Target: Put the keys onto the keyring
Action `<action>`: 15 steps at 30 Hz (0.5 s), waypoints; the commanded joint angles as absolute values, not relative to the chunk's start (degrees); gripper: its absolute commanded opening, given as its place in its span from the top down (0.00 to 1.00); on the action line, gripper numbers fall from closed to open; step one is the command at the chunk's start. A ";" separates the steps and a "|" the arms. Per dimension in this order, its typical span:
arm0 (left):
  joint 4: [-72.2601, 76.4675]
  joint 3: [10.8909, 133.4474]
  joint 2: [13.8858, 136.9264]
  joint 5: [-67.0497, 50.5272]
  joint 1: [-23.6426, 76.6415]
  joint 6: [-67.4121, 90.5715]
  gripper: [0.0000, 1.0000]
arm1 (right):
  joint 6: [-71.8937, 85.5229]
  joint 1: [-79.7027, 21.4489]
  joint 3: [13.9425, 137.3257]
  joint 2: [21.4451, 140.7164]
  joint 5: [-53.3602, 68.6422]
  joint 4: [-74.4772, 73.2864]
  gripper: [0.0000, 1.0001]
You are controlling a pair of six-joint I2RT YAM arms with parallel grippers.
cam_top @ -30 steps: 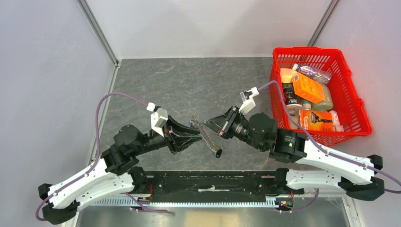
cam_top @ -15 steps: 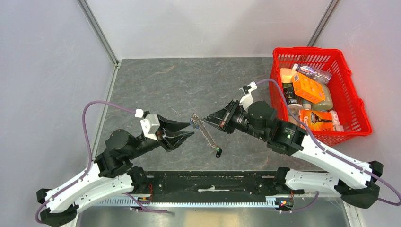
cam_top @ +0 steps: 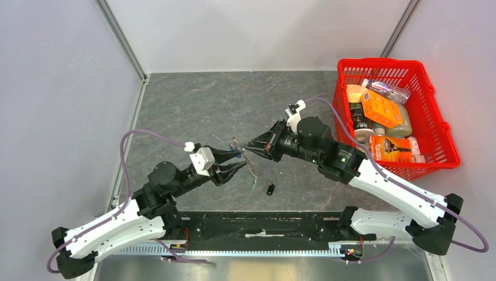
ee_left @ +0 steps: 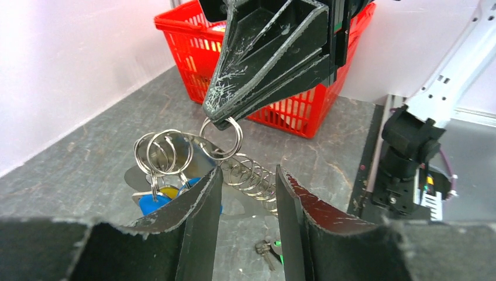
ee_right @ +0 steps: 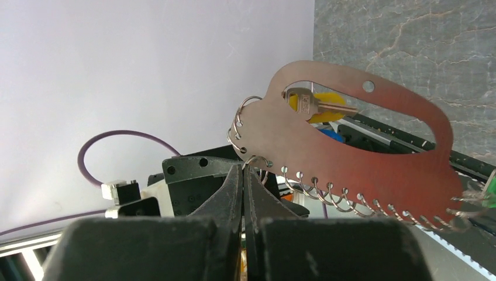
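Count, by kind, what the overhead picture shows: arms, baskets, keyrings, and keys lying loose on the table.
Arms: 2, left arm and right arm
Basket: 1
Keyring: 1
Loose key: 1
Total: 5

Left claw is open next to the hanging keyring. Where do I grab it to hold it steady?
Pinch the keyring across its flat faces on the plain strip beside the slot, coming from the left arm's side, opposite the right claw. It dangles from one ring in that shut claw, so it may swing; the other edge is crowded with rings.
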State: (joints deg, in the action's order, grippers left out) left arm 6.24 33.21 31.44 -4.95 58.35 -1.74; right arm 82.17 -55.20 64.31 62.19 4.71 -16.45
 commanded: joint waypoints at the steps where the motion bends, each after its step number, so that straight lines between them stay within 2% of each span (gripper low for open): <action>1: 13.57 31.74 31.43 -0.31 58.82 -8.04 0.54 | 83.87 -53.74 64.98 63.05 8.94 -9.45 1.00; 15: 16.20 29.91 32.04 2.05 59.15 -15.13 0.54 | 85.52 -43.46 64.01 68.12 15.93 -6.13 1.00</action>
State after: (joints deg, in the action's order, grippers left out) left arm 12.80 29.71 30.79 0.95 58.76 -9.91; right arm 84.09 -45.71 63.72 66.98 11.94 -11.49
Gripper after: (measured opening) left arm 0.457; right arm 0.006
